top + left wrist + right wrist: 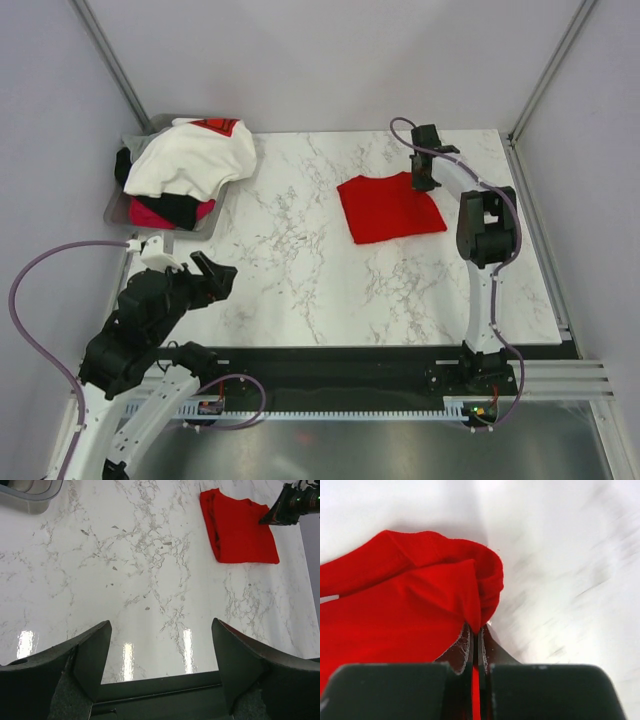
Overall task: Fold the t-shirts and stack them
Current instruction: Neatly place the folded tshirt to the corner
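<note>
The red t-shirt (388, 208) lies folded on the marble table, right of centre; it also shows in the left wrist view (240, 527) and the right wrist view (405, 610). My right gripper (423, 180) is shut on its far right corner, the cloth pinched between the jaws (478, 630). The white t-shirt with a red mark (190, 155) lies piled on the black t-shirt (175, 206) and the magenta-pink t-shirt (150, 214) in the grey tray. My left gripper (222, 277) is open and empty above the near left of the table (160, 645).
The grey plastic tray (112, 205) stands at the back left corner; its corner shows in the left wrist view (30, 500). Grey walls and frame posts enclose the table. A black strip runs along the table's near edge (330, 355).
</note>
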